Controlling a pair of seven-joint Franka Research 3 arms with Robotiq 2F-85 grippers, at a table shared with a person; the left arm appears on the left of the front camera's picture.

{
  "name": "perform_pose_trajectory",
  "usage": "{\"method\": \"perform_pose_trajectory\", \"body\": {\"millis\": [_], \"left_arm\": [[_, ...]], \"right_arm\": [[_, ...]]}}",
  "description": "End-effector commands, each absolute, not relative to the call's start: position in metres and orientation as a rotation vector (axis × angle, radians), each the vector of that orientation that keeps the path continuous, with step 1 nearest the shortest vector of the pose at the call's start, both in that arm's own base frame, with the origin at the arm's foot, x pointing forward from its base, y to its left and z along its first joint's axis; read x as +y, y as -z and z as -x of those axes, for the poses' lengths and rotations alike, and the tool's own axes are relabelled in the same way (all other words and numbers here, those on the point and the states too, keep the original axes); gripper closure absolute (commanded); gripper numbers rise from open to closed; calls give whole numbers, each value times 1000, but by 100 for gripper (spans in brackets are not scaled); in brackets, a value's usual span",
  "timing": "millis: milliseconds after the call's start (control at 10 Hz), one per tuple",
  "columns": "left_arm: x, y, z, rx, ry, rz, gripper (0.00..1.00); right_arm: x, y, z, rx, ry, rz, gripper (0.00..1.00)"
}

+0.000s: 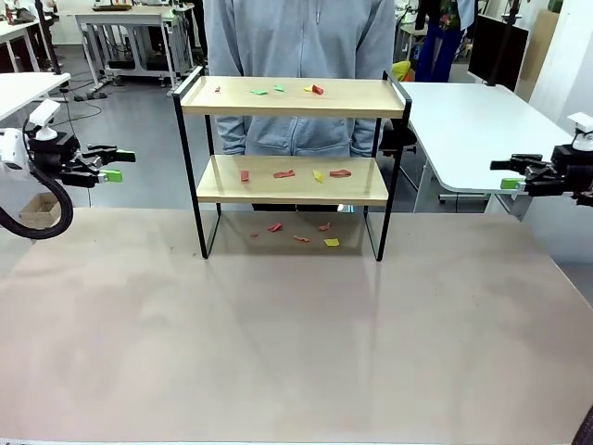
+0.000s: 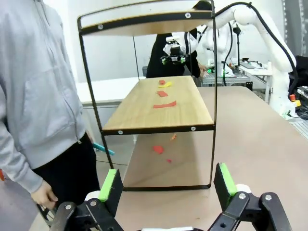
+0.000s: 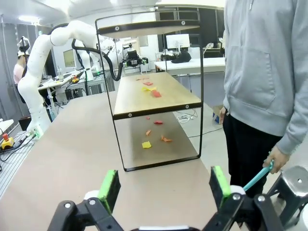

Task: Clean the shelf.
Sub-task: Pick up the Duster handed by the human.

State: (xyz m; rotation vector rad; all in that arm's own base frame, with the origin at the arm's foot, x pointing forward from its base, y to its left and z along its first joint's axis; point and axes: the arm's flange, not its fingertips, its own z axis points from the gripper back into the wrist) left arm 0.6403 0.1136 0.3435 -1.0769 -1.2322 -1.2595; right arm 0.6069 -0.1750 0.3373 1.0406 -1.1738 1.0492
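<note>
Bench holds the shelf, scraps on its boards and beneath; my left hand and right hand flank it, both spread apart.

You're working in a robotics lab, not a home or a shop. In the upper left of the front view, white workbenches on metal legs stand on a bare grey floor, with cables trailing across it. Another white table sits at the right, and a dark screen is in the upper right corner.

In the right wrist view, the robot's white left arm rises from the table edge at the frame's left. A red button on a yellow box sits near its base, and a lit monitor stands at upper centre.

In the left wrist view, the white right arm arches across the upper right, black hoses running along it, above a bench of equipment.
</note>
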Motion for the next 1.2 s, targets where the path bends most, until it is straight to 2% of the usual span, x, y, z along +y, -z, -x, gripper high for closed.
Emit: {"method": "perform_pose_trajectory", "body": {"millis": [0, 400, 800, 900, 1100], "left_arm": [[117, -350, -631, -1292, 1242, 1070, 0], [127, -378, -612, -1313, 1223, 1083, 0], [131, -383, -609, -1286, 1147, 1126, 0], [135, -382, -614, -1299, 1232, 1083, 0], [135, -382, -614, -1299, 1232, 1083, 0]], "right_arm": [[-178, -347, -610, -1230, -1046, -1049, 0], [-183, -364, -604, -1262, -1042, -1033, 0], [-180, -368, -603, -1265, -1071, -1048, 0], [-186, -363, -605, -1230, -1057, -1023, 0], [-186, -363, -605, -1230, -1057, -1023, 0]]}}
